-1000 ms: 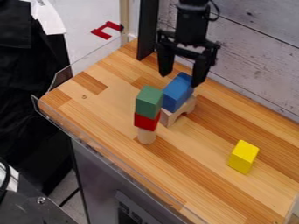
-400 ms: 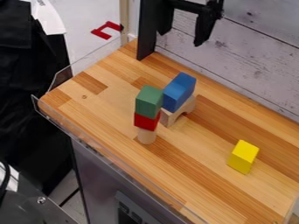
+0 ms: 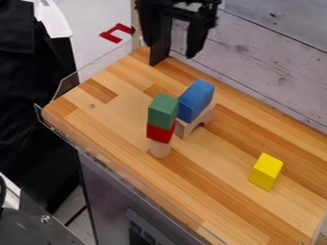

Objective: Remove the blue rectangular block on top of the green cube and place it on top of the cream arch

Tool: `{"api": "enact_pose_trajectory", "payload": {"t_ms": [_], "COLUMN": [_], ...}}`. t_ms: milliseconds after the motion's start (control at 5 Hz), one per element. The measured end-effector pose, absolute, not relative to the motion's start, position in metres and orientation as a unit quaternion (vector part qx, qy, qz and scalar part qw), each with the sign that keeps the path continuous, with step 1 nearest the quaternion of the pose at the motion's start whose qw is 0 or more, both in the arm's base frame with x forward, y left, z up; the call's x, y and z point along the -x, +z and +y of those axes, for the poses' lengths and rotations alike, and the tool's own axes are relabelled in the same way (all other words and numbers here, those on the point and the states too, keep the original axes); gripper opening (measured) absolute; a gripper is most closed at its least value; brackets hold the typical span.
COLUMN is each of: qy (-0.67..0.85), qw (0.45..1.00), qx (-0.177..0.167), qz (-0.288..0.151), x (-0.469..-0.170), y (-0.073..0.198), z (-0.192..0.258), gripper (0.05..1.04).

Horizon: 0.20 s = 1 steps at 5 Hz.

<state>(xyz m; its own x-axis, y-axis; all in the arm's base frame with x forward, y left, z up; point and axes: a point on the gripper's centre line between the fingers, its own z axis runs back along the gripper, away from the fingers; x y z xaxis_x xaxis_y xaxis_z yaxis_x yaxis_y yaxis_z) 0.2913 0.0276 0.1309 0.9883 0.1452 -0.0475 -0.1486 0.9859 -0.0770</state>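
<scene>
One blue block (image 3: pixel 195 101), atop cream arch (image 3: pixel 182 130), lower than spread pincer (image 3: pixel 171 51), apart

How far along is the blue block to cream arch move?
Done: the blue rectangular block rests on top of the cream arch, and nothing sits on the green cube, which tops its own stack on the red block.
In hand: nothing; the end effector is open, at the back by the wall, apart from the blocks.
Left: no placing step that I can see; looks complete.
</scene>
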Motion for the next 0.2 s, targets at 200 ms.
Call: {"api": "enact_pose_trajectory", "payload": {"t_ms": [200], "qy": [0.081], "qw": [0.996], "qx": [0.037], "qz": [0.024], "x": [-0.2872], "y": [0.1234], "z": [0.0276], "gripper": [0.998]}}
